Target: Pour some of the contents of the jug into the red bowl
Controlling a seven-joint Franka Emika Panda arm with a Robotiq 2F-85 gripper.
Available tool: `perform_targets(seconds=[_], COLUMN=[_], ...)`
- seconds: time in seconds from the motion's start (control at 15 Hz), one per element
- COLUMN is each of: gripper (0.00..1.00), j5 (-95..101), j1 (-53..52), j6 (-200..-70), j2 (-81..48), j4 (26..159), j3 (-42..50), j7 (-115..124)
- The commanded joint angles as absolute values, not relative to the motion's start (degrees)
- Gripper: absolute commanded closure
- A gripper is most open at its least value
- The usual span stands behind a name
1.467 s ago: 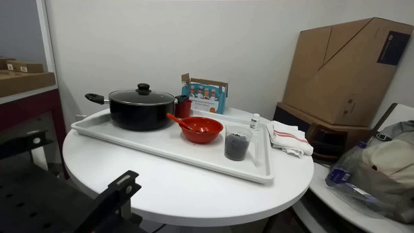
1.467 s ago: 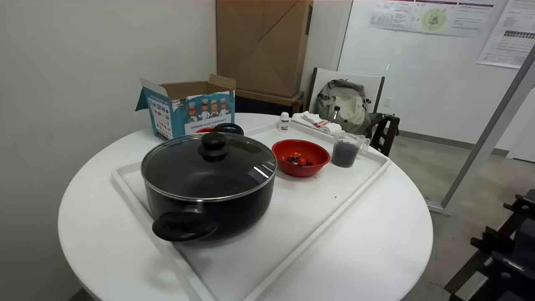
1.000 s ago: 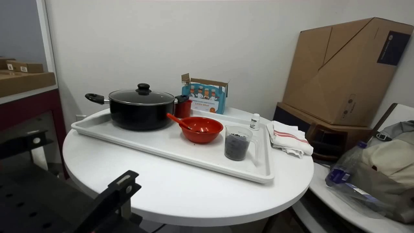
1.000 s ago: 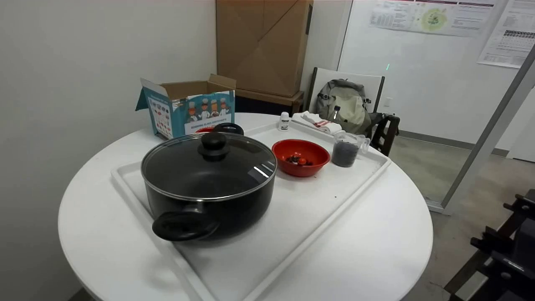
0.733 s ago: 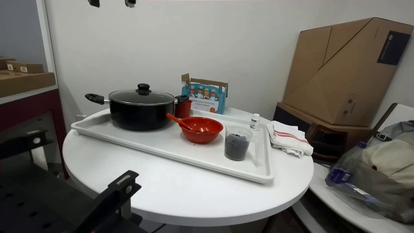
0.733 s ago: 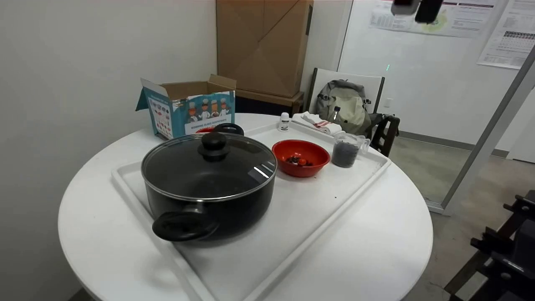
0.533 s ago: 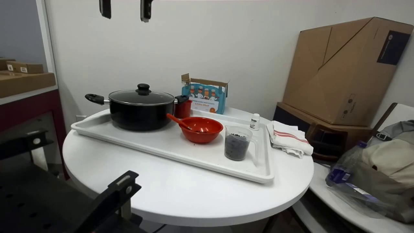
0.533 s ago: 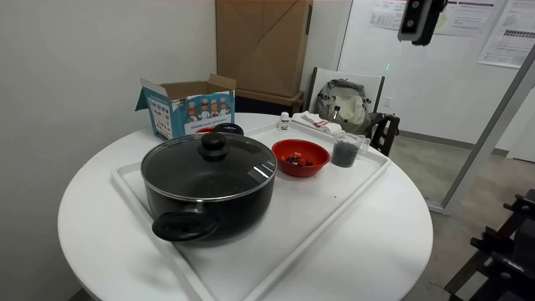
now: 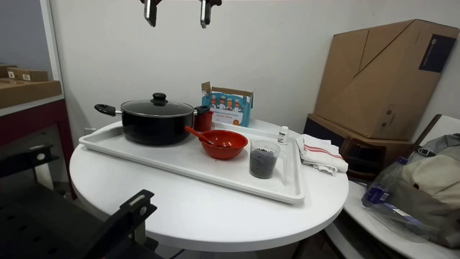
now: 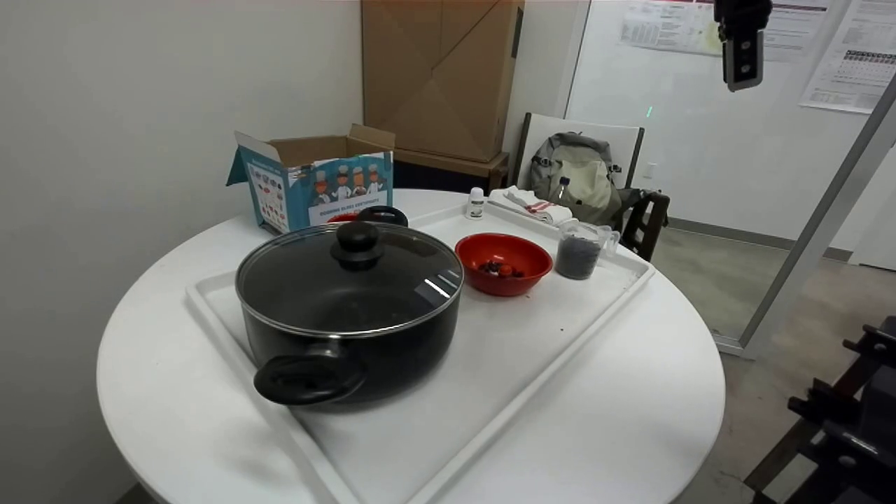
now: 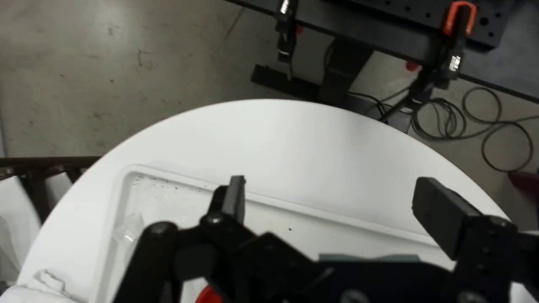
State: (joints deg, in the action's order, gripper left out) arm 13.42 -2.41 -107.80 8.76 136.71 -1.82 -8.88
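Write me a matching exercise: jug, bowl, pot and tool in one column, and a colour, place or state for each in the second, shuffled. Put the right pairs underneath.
Things
1. jug
2. bowl
3. pot
4. tool

Descriptions
A. open, in the air, holding nothing
B. black, covered by a lid
C. see-through walls, dark contents inside
D. red, with a red handle jutting past its rim

Right pairs
1-C
2-D
3-B
4-A
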Motion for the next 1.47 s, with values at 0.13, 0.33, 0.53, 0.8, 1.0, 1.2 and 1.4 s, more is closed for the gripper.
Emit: perform_targets(seconds=[0.13, 0.33, 0.53, 0.8, 1.0, 1.2, 1.4], gripper=[0.0, 0.0, 0.0, 0.0, 0.0, 0.0, 0.0], j5=[29.6, 28.2, 28.7, 28.4, 33.5, 41.8, 46.9], j1=[-2.2, -2.2, -2.3, -2.4, -0.6, 1.7, 4.4], j6=[-98.7, -101.8, -101.8, -101.7, -101.9, -102.0, -107.0], j2=[-2.0, -0.3, -2.0, -2.4, -4.5, -7.6, -10.8], j4=[124.9, 127.1, 125.7, 126.4, 125.1, 122.8, 120.5], j3=[-2.8, -2.1, -2.1, -2.2, -0.3, 2.3, 4.2], j7=[-3.6, -5.4, -5.3, -7.4, -9.3, -9.8, -13.7])
